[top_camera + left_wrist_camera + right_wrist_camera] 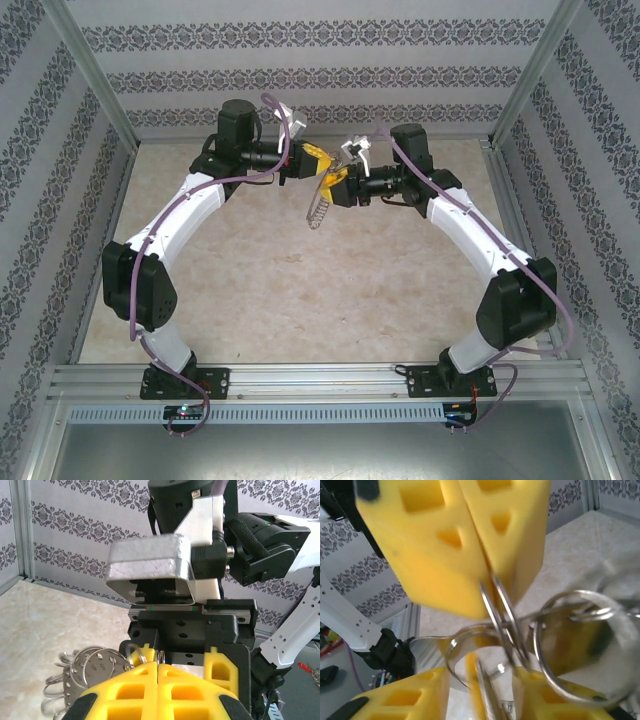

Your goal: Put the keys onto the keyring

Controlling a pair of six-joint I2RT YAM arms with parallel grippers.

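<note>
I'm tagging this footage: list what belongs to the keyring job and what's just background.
Job: keyring, clamped in the shut left gripper; right gripper at it, jaws apart.
Background: marble-look table; patterned walls; aluminium frame rail.

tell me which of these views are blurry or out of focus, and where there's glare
top external view: sharp and evenly lit, though the keyring is tiny at mid-frame; left wrist view: crisp on the left tool, the keyring at lower left slightly soft; right wrist view: blurred throughout, the left tool's yellow fingers and the keyring smeared, with bright glare on the metal.
</note>
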